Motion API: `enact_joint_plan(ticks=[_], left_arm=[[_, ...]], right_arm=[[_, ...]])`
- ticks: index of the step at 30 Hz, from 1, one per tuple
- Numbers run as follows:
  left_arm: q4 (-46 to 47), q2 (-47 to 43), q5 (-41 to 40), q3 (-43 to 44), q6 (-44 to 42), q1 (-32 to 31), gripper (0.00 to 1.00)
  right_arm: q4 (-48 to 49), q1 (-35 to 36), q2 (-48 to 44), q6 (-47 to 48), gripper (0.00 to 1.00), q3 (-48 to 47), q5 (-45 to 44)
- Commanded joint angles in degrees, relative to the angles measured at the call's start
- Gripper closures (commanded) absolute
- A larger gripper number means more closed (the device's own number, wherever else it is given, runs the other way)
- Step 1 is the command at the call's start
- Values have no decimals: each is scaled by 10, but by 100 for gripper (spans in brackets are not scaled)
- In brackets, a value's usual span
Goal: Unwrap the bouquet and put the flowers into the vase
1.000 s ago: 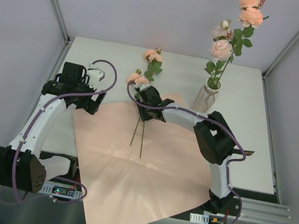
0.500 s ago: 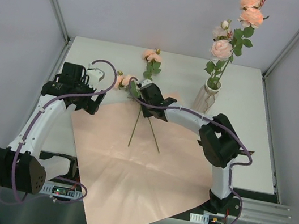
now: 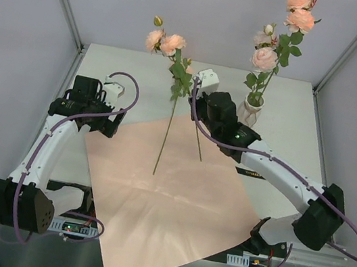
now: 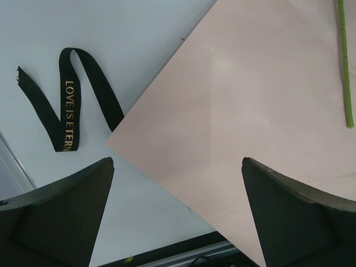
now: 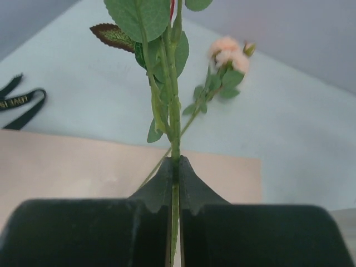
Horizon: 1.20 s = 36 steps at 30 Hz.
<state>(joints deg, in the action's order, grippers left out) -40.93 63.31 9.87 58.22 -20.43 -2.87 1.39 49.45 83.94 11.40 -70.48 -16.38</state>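
Top view: your right gripper [image 3: 191, 96] was clamped on the flowers [image 3: 175, 81] partway up the stem, just under the leaves. It held them near upright above the far edge of the pink paper sheet [image 3: 167, 200]. Peach blooms stood above the jaws, and the long stem tail hung below them over the sheet. A second rose [image 3: 197, 143] showed as a stem running down over the sheet to the left of the wrist, and you could not tell here whether it was in the grip. The vase [image 3: 251, 110] sat just to the right of that wrist on the white table [image 3: 302, 133], apart from the held stem, with several roses standing in it. Your left gripper [image 3: 105, 123] hung over the sheet's left corner, well apart from the flowers. Left wrist view: the left gripper [image 4: 177, 167] had its jaws spread wide with nothing between them. Below lay the sheet's corner and bare table. A black ribbon [image 4: 67, 114] with gold lettering lay loose on the table just left of the sheet. A green stem end ran down the right edge of this view over the paper, well clear of the jaws. Right wrist view: the right gripper [image 5: 175, 167] was pinched tight on the flowers, with the thin green stem running straight up from between the fingertips into the leaves. The second rose [image 5: 228, 50] lay lower and farther off. Its bloom was over the white table and its stem angled back toward the jaws, and whether the jaws gripped it could not be told.
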Motion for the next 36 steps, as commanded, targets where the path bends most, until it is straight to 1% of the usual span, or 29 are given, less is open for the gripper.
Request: enact_joint_plan(ticks=[1,2,3,4,6,7,9,10,13,18,25,30,36], left_arm=[[4,-15,-9,6,-4,5,1],[4,-17,-7,7,-6,5,1],[4,-16,-8,6,-5,5,1],[4,-16,-8,6,-6,4,1],[4,-16,-8,6,-7,5,1],[4,-16,-7,7,-6,5,1],[4,-13,-6,8,-6,5,1],[4,-13,-6,8,-5,5,1],[4,-11,-5,8,-5,5,1],[4,-6,-7,11,-12,5,1],[4,1,-9,17,-16,5,1],[5,5,-9,20,-18,5,1],[3,6,-6,25,-18,5,1]], right_arm=[[159,-15,-75,110,99,-18,-23],[186,-23,-94,128,99,-19,-17],[233,-33,-101,151,99,-21,-2],[252,-56,-105,160,99,-35,5],[277,-83,-110,179,99,-57,20],[284,-112,-109,184,99,-69,23],[309,-138,-106,195,99,-93,34],[317,-162,-106,204,99,-98,38],[337,-199,-100,216,99,-118,42],[380,-238,-111,219,99,-85,38],[437,-258,-127,221,99,-10,14],[465,-282,-131,190,99,24,6],[490,-291,-117,173,99,51,-11]])
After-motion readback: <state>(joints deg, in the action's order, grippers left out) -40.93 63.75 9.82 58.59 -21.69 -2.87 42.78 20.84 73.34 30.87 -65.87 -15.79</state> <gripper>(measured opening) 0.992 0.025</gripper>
